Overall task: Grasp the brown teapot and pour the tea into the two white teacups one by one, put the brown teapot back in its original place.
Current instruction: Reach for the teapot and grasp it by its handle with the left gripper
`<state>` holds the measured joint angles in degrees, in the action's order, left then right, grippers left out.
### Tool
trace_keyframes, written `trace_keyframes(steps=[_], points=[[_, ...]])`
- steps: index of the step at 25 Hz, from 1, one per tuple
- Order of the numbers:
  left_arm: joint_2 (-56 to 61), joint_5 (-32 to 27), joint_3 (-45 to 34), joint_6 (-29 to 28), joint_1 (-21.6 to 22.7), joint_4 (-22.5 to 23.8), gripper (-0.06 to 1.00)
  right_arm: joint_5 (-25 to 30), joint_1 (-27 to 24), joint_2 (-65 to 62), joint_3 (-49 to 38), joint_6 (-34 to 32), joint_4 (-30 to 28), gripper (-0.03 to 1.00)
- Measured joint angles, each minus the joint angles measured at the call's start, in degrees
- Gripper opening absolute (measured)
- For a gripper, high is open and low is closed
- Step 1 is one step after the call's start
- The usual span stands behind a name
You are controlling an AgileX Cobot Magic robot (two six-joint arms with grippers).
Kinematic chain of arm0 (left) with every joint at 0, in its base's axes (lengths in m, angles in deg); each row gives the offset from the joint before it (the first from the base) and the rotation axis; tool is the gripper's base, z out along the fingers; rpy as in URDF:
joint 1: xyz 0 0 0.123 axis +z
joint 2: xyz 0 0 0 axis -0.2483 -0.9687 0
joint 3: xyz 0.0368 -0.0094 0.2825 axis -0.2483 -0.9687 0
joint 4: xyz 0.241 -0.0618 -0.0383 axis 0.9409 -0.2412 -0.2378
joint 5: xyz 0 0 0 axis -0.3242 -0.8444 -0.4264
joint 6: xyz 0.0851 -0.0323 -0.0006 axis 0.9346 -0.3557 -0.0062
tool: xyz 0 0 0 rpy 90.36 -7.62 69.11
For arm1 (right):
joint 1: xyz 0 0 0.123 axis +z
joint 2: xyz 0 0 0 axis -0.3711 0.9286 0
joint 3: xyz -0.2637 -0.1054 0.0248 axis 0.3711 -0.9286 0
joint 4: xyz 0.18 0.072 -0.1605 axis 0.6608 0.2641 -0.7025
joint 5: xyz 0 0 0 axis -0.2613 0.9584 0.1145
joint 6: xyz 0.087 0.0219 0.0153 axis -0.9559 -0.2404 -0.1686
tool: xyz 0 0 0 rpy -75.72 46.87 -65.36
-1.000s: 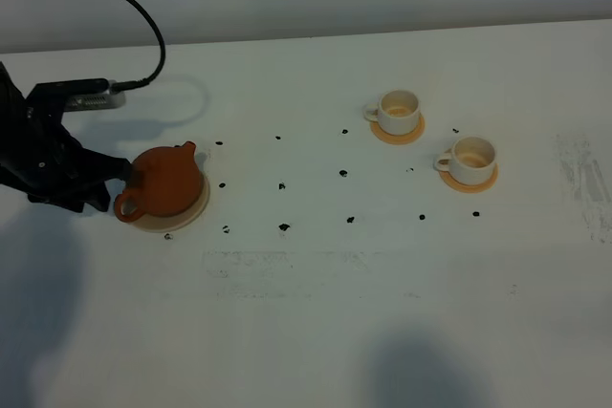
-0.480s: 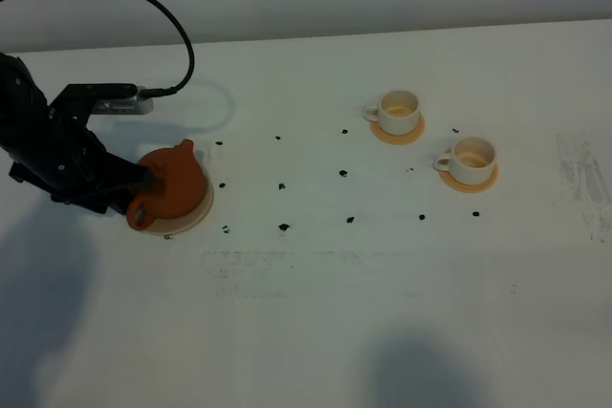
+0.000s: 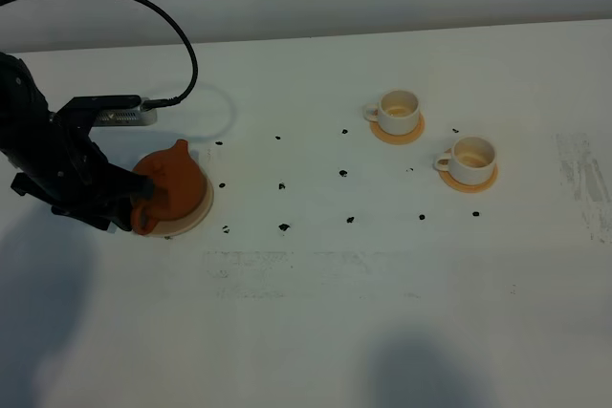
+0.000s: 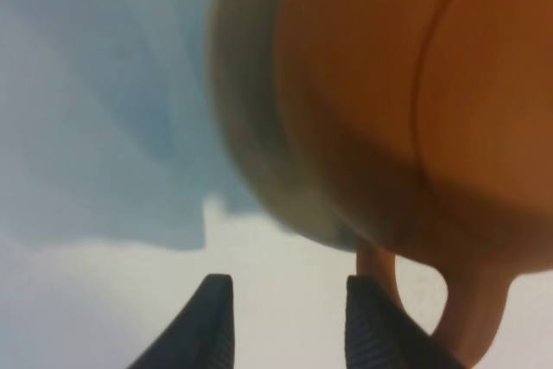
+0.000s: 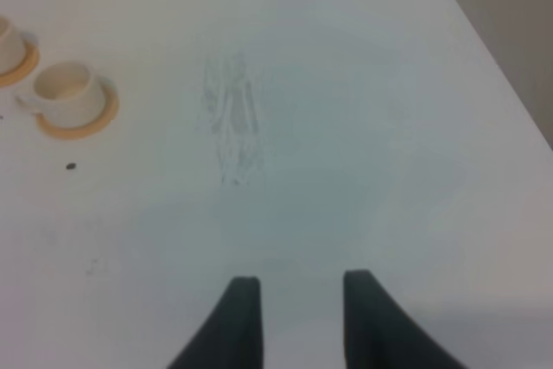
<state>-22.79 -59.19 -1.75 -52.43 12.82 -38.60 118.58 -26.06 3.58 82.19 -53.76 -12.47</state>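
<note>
Tabletop (image 3: 325,322): matte white and smooth, dotted with small black marks (image 3: 284,227). A grey scuffed patch (image 3: 583,179) lies near its right edge.

Brown teapot (image 3: 174,182): squat, round, reddish-brown clay with a dull finish. It sits at the left on the beige coaster disc (image 3: 198,215), a flat pale round whose rim shows past the pot's body. The short spout (image 3: 184,147) points toward the far edge. The thin, curved loop handle (image 4: 471,317) faces the left arm.

Left end effector (image 4: 289,327): black, with finely ribbed fingers (image 4: 213,326) parted. Bare tabletop shows between them and they grip nothing. 1 finger lies just beside the handle's root, and the loop itself is outside the jaws. A black cable (image 3: 143,7) arcs above the arm.

White teacup A (image 3: 400,110) and white teacup B (image 3: 470,158): small glossy ceramic cups with cream insides and small side handles. They stand well apart from the teapot, each upright on 1 of 2 thin orange coasters (image 3: 402,140).

Right end effector (image 5: 298,321): seen only in its wrist view. Its 2 dark fingers are apart over bare tabletop, holding nothing.
</note>
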Motion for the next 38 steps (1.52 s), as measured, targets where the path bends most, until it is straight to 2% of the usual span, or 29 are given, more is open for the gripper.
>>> trace_keyframes(steps=[9, 20, 30, 34, 38], points=[[0.0, 0.8, 0.0, 1.0, -1.5, -2.4, 0.3, 0.0, 0.0, 0.0, 0.0, 0.1, 0.0, 0.23], [0.0, -0.6, 0.0, 2.3, -2.2, -2.6, 0.3, 0.0, 0.0, 0.0, 0.0, 0.1, 0.0, 0.23], [6.0, -5.1, 0.0, 2.7, -1.2, 1.0, 0.3, 0.0, 0.0, 0.0, 0.0, 0.0, 0.0, 0.23], [10.6, -4.4, 0.0, 0.2, -1.4, 0.1, 0.3, 0.0, 0.0, 0.0, 0.0, 0.1, 0.0, 0.23], [12.1, -2.6, 0.0, -4.8, -3.7, -1.4, 0.3, 0.0, 0.0, 0.0, 0.0, 0.1, 0.0, 0.23]])
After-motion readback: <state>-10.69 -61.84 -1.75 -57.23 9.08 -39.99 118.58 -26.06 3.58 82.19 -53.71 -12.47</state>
